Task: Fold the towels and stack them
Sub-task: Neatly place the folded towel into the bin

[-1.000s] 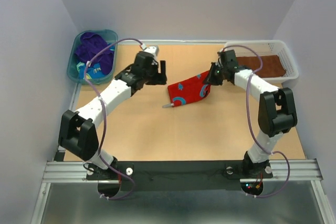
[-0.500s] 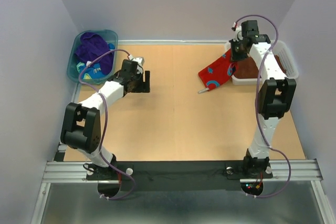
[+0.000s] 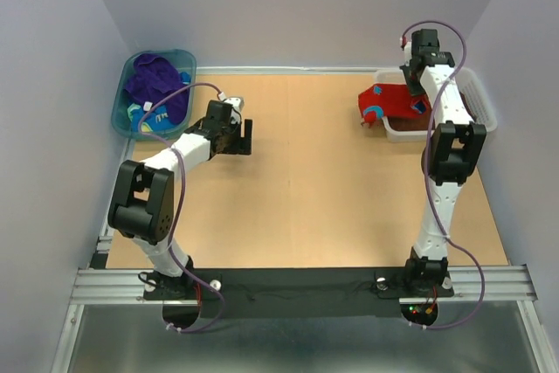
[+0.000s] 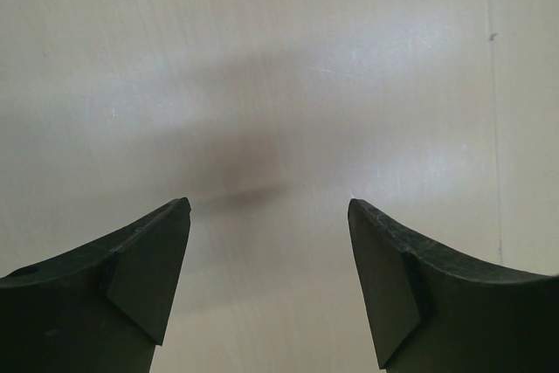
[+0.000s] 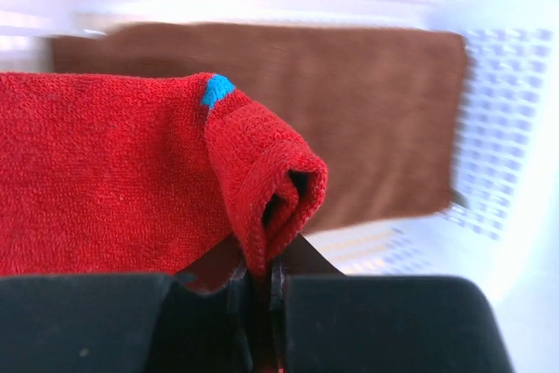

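**Red towel gripped at the basket**

On the tan wooden table [image 3: 306, 181], the white mesh plastic basket [image 3: 483, 111] holds 1 plain brown cloth towel [image 5: 367, 111]. The teal plastic tub [image 3: 122, 107] holds 1 purple towel [image 3: 157, 85] and 1 teal-and-yellow towel [image 3: 138, 114]. The right gripper [image 5: 258, 281] pinches 1 red towel with blue marks [image 5: 113, 172], which drapes over the basket's left rim above the brown towel. The left gripper [image 4: 269, 216] has its jaws spread wide over the table.

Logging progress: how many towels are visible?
4: red blue-marked towel in right pincer; brown towel in white mesh basket; purple towel and teal-patterned towel in teal plastic tub, maybe hiding more.
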{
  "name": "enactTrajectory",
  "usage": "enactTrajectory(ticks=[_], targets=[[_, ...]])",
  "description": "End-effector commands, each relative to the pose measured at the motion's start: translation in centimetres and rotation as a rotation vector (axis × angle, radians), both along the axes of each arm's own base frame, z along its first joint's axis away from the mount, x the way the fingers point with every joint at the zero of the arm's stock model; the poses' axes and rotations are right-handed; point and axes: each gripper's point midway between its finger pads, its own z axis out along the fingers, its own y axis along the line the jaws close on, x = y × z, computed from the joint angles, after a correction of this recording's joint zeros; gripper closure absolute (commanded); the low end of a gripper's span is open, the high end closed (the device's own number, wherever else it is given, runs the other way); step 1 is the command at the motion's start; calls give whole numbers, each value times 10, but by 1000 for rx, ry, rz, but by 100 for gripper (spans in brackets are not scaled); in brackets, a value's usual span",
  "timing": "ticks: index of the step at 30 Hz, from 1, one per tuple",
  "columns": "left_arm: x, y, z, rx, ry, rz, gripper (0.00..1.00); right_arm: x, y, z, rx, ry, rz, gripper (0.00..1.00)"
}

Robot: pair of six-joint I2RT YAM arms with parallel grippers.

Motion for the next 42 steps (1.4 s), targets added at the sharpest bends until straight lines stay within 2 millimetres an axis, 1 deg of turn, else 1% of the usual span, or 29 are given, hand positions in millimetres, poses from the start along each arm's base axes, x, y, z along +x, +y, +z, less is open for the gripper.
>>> enactTrajectory(ticks=[1,2,4,5,6,9,13,20,24,25,26,27,28,29,30,31,33,34,35,36,38,39,41,42], targets=[[11,12,2,49,-39,51,15,2,-48,18,-204,-21,-90,100],[12,13,1,54,-37,52,16,3,-52,16,-218,-23,-98,100],[11,14,-2,62,-31,51,16,5,-58,18,-246,-41,-113,100],[12,19,-3,83,-36,68,16,5,-61,18,-265,-38,-111,100],[11,19,-3,87,-36,70,16,3,-64,16,-284,-28,-118,99],[11,20,-4,92,-34,70,16,7,-70,18,-312,-41,-122,100],[10,18,-6,96,-31,62,16,13,-72,21,-331,-64,-117,99],[9,15,-10,107,-22,51,16,19,-77,9,-362,-57,-123,99],[8,14,-10,120,-25,49,16,22,-79,2,-370,-63,-137,85],[8,13,-10,121,-24,47,16,21,-81,0,-381,-59,-148,73],[8,13,-10,122,-25,47,16,22,-83,-1,-390,-63,-158,65],[7,12,-11,126,-23,45,16,22,-85,-2,-399,-64,-169,48],[7,12,-11,127,-23,45,16,19,-89,-5,-423,-50,-193,42],[6,11,-11,129,-21,43,16,19,-93,-3,-440,-64,-218,38],[7,11,-10,131,-25,44,16,18,-97,-2,-453,-76,-255,36],[7,11,-10,134,-26,44,16,12,-108,4,-495,-83,-327,27],[6,11,-9,137,-30,43,16,4,-123,18,-514,-141,-446,22],[6,10,-7,136,-33,44,16,-3,-130,28,-542,-159,-510,20],[7,10,-6,139,-37,42,16,-7,-133,41,-541,-195,-547,18],[6,10,-4,144,-44,44,16,-10,-137,47,-532,-224,-583,16],[7,10,0,146,-54,45,16,-14,-135,59,-514,-262,-601,12],[7,11,5,148,-68,51,16,-19,-133,73,-488,-304,-615,9],[8,10,12,147,-86,56,16,-22,-128,82,-434,-346,-610,7],[7,11,19,145,-103,61,16,-31,-123,95,-384,-393,-622,4]])
